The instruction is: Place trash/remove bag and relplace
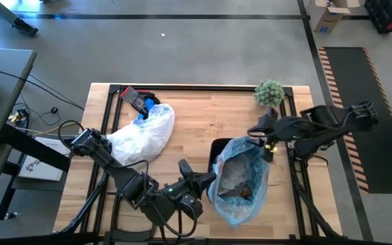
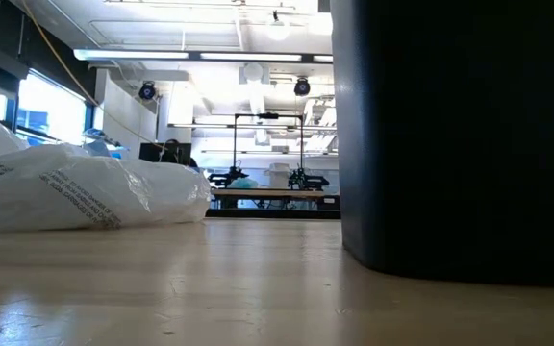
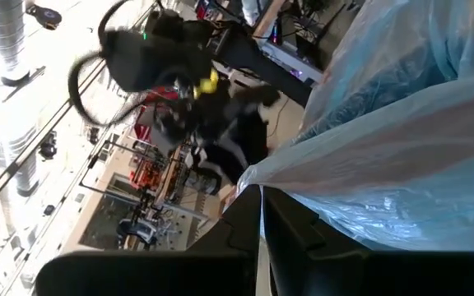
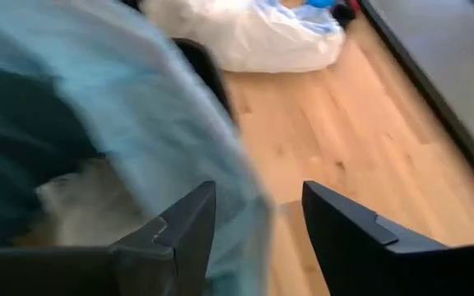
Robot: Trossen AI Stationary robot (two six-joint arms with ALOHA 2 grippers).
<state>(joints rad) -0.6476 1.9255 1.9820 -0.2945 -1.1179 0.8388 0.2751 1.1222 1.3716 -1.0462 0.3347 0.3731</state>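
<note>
The light-blue bag [image 1: 242, 178] lines a black bin [image 1: 218, 147] on the table's right half, near the front edge. Trash [image 1: 239, 184], brown paper and clear wrappers, lies inside it. My left gripper [image 1: 207, 182] is shut on the bag's left rim. My right gripper [image 1: 267, 141] hangs open over the bag's far right rim. In the right wrist view my right gripper [image 4: 257, 226] has blue film [image 4: 138, 123] blurred beside and between its fingers. The low view shows the bin's dark wall [image 2: 460, 135]. My left gripper pinches the bag's rim edge [image 3: 252, 176] between its two shut fingers [image 3: 280, 224], coming nearly level from the table's left. The film runs taut from the fingers toward the bin. My right gripper: whether its open fingers touch the film, I cannot tell.
A whiter plastic bag [image 1: 145, 133] with blue bits lies at the left rear, also seen in the low view [image 2: 85, 187]. A small green plant [image 1: 269, 92] stands at the far right corner. Bare wood [image 1: 203, 119] lies between the bags.
</note>
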